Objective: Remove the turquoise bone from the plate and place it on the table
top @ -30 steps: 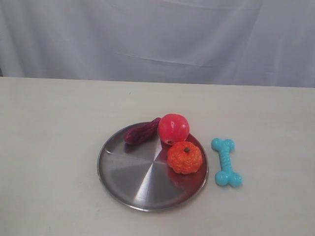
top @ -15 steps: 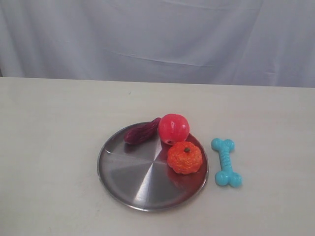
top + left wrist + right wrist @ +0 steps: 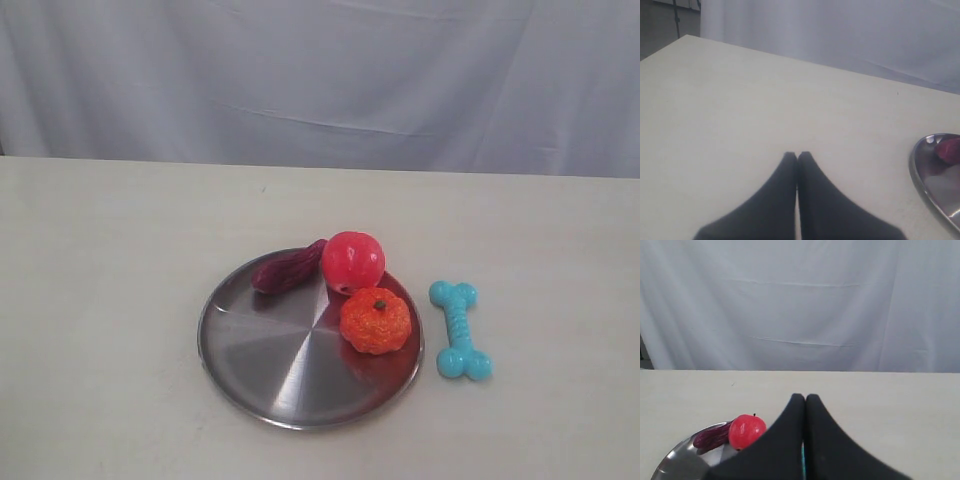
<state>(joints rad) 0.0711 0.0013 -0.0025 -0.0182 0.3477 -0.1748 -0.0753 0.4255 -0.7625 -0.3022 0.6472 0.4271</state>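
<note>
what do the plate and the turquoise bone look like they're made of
The plate: metal, probably stainless steel, with a brushed, reflective finish; light and dark wedges fan out from its centre.
The turquoise bone: moulded rubber or soft plastic, and the look leaves open which; even colour, soft sheen, ribbed shaft, rounded knobs.

Brushed shiny steel plate (image 3: 270, 370) — matt cream table (image 3: 100, 300) — ribbed rubbery turquoise bone (image 3: 460, 330)
</note>
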